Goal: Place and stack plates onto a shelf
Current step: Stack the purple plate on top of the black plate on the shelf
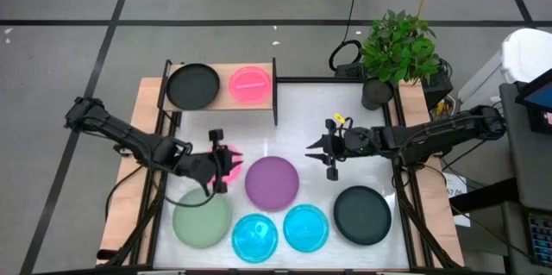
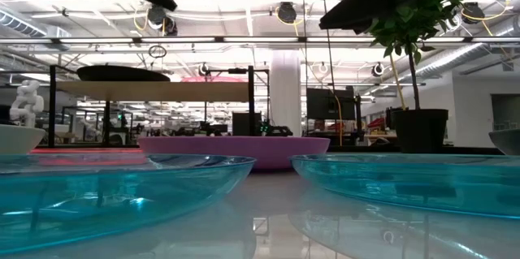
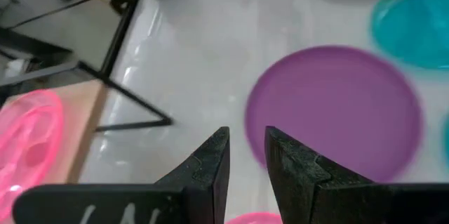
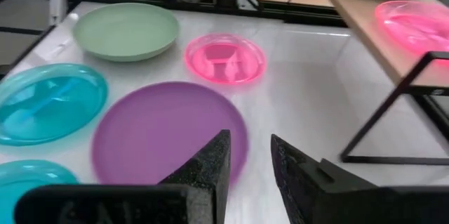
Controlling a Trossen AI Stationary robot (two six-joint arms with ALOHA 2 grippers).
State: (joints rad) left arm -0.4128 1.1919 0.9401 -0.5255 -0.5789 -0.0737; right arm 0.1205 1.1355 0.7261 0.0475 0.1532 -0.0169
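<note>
A small pink plate [image 1: 233, 170] [image 4: 224, 59] lies flat on the white table, left of the purple plate [image 1: 272, 180] [image 3: 337, 112]. My left gripper [image 1: 226, 159] [image 3: 247, 147] hovers over it, narrowly open; only the plate's rim [image 3: 252, 218] shows under the fingers. My right gripper [image 1: 310, 148] [image 4: 250, 147] hangs narrowly open above the table, right of the purple plate. The shelf [image 1: 224, 101] [image 2: 154, 90] at the far left carries a black plate [image 1: 193, 85] and a pink plate [image 1: 251, 84]. Sage-green [image 1: 203, 219], two cyan [image 1: 255, 236] [image 1: 305, 228] and black [image 1: 362, 215] plates lie along the near edge.
A potted plant [image 1: 397, 46] stands at the table's far right corner. The shelf's black frame posts [image 4: 379, 122] stand on the table near the purple plate. Bare table shows between the shelf and the right arm.
</note>
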